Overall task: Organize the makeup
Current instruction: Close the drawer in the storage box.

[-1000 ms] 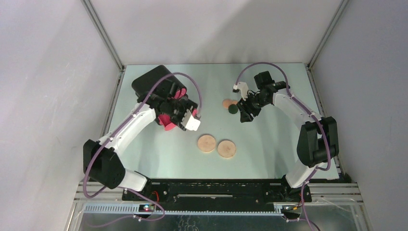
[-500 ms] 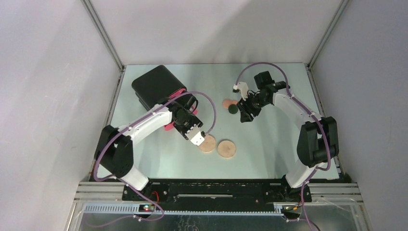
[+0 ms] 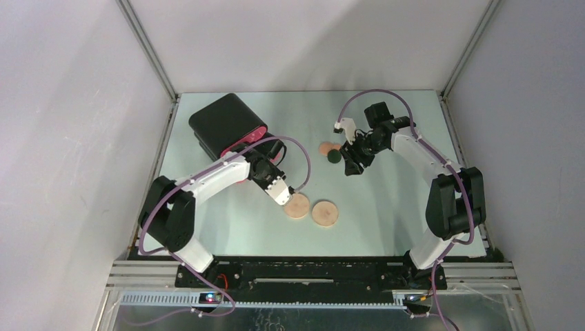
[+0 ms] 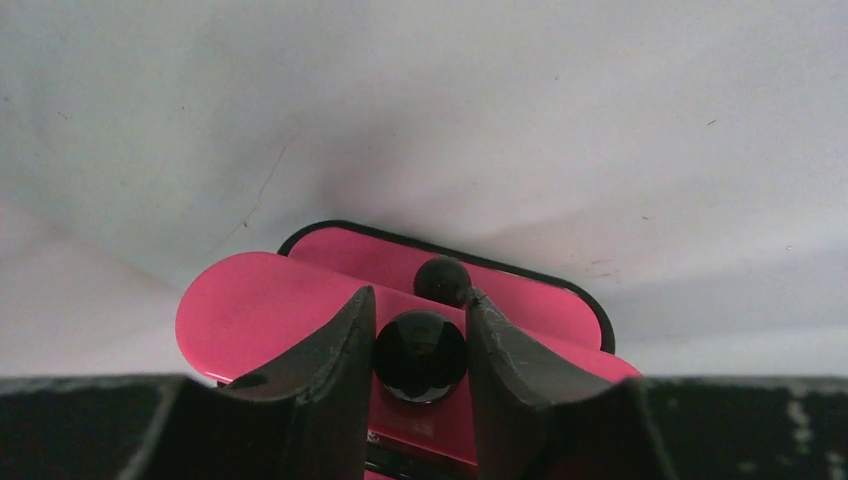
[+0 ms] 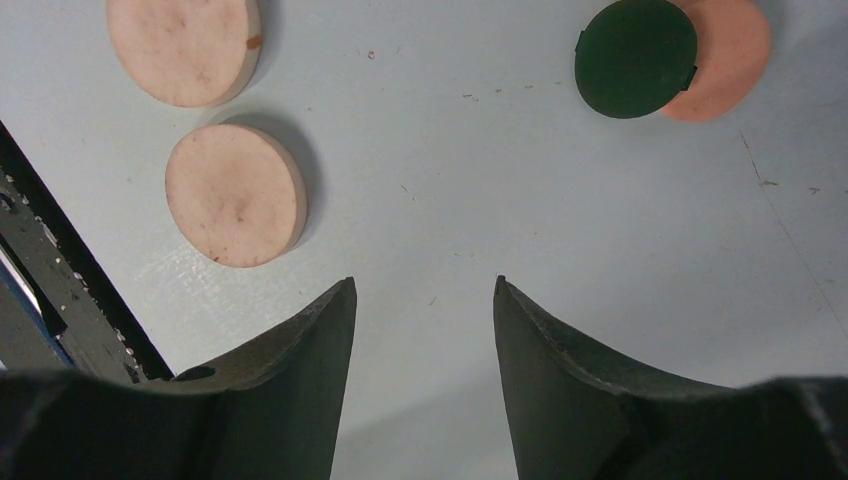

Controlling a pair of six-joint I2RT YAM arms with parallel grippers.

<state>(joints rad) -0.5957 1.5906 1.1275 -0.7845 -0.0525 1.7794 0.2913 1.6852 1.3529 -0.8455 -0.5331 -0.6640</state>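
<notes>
Knob (image 4: 420,358) of the pink drawer (image 4: 255,310) sits between the narrow left jaws; if they pinch it I cannot tell. Right jaws hang wide and empty over the counter (image 5: 560,200); dark-green round (image 5: 635,55) overlaps peach round (image 5: 735,60) at 1 o'clock, tan discs (image 5: 235,195) at 10 o'clock.

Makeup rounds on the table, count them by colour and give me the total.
Tan discs: 2
Peach rounds: 2
Dark-green round: 1
Total: 5
</notes>
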